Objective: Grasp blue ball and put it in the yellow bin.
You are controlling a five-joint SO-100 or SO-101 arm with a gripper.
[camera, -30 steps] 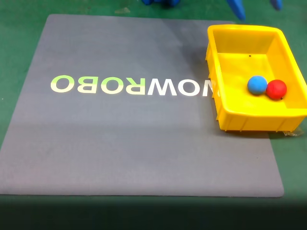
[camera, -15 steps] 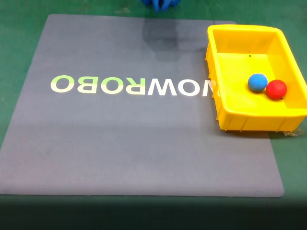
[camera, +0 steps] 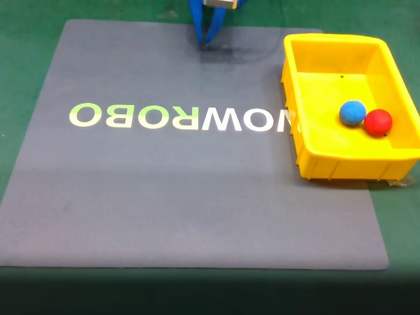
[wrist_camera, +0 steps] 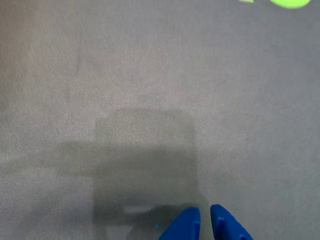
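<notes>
Blue ball (camera: 352, 113) already in yellow bin (camera: 308, 105), touching red ball (camera: 378, 122). Gripper (camera: 206, 41) at mat (camera: 197, 197) far edge, jaws nearly closed, empty. Best to park clear, avoid nudging bin.

Mat (camera: 164, 190) open; yellow bin (camera: 308, 154) walls block right edge.

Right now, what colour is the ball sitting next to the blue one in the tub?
Red. It shows best in the fixed view, touching the blue ball inside the yellow bin.
</notes>
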